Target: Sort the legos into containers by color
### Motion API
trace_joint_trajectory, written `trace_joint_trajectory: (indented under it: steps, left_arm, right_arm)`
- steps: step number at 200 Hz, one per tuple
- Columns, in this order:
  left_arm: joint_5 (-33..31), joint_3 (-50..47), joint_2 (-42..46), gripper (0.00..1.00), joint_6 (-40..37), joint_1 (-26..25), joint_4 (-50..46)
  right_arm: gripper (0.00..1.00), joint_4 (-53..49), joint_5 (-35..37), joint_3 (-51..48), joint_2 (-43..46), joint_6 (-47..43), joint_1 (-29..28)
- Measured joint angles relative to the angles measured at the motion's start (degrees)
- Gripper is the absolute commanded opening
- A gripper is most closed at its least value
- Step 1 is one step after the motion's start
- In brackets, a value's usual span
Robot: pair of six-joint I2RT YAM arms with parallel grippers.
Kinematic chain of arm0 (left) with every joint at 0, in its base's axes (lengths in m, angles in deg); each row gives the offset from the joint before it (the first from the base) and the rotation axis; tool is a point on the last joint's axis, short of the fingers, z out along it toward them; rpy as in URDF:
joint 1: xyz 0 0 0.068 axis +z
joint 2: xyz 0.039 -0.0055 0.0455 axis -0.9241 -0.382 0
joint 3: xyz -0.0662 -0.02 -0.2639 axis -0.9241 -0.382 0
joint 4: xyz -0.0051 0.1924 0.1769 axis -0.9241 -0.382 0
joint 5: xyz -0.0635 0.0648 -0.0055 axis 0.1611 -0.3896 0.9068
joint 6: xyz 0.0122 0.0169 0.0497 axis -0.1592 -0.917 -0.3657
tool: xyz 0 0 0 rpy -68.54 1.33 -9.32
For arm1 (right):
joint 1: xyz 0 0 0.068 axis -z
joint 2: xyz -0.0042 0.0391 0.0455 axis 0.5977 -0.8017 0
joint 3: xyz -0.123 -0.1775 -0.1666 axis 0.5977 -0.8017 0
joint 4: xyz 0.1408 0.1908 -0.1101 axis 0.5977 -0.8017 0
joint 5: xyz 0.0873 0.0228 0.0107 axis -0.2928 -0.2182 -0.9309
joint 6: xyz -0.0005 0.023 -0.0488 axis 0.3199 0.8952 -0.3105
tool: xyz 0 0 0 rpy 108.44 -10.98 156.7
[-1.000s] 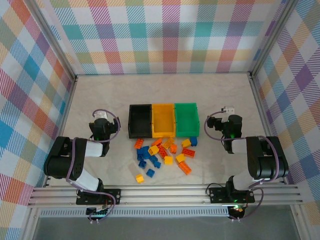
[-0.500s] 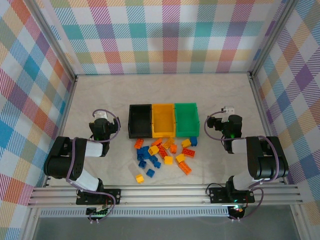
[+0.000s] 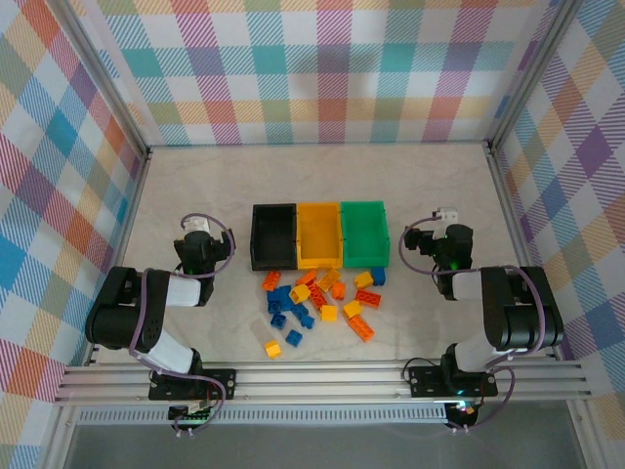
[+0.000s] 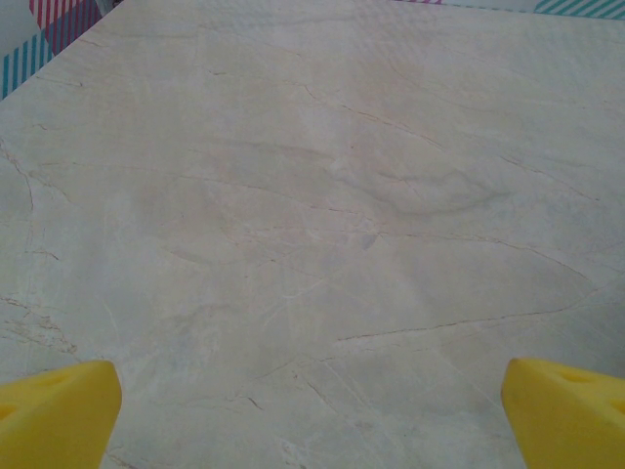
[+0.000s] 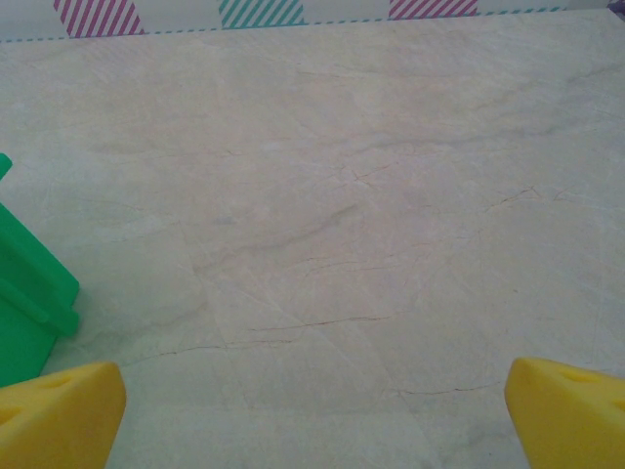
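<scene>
Studded plastic legos — heaped before three boxy bins.

You have three containers on the counter, set in one row across its middle, side by side and touching: the left container, the middle container and the right container. Just in front of that row, on the side nearer the arm bases, you find the legos in a loose scatter that spans the width of all three, the farthest ones just beside the front walls. A stray pair lies a little apart at the near left of the scatter. The left arm stands left of it all, the right arm right of it, both apart from the containers.
</scene>
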Motion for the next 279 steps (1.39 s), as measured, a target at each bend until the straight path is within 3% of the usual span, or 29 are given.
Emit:
trace_joint_trajectory:
  steps: [43,96,131,153,175,189,212,253,279]
  left_arm:
    - [-0.6,0.1,0.0,1.00,0.0,0.0,-0.2]
    - [-5.4,7.4,6.1,1.00,0.5,-0.3,-13.1]
    - [-7.9,8.5,15.4,1.00,4.3,-0.4,-17.0]
    - [-11.5,11.3,20.2,1.00,13.1,-0.4,-22.4]
    - [-16.4,21.7,21.2,1.00,29.9,-0.2,-39.6]
    - [-17.2,26.5,21.2,1.00,35.8,0.0,-45.8]
    - [-14.8,27.3,22.6,1.00,40.6,0.0,-49.9]
    - [-3.5,26.9,26.3,1.00,41.7,-0.5,-57.3]
    - [2.4,26.9,29.3,1.00,42.2,-5.0,-59.7]
  right_arm:
    - [1.00,-1.7,0.9,0.6,0.3,0.9,0.0]
    - [1.00,-18.2,5.6,9.0,9.4,4.3,0.1]
    - [1.00,-28.4,11.8,12.5,14.0,9.9,0.0]
    - [1.00,-38.7,16.9,18.6,14.3,17.8,0.1]
    - [1.00,-46.4,19.1,21.6,16.6,28.7,0.7]
    - [1.00,-48.1,18.3,21.2,18.3,32.7,1.4]
    - [1.00,-49.9,14.9,20.7,19.3,35.4,1.9]
    - [1.00,-57.9,4.3,20.8,22.4,35.3,1.0]
    - [1.00,-61.5,-2.8,19.4,27.8,34.7,-2.6]
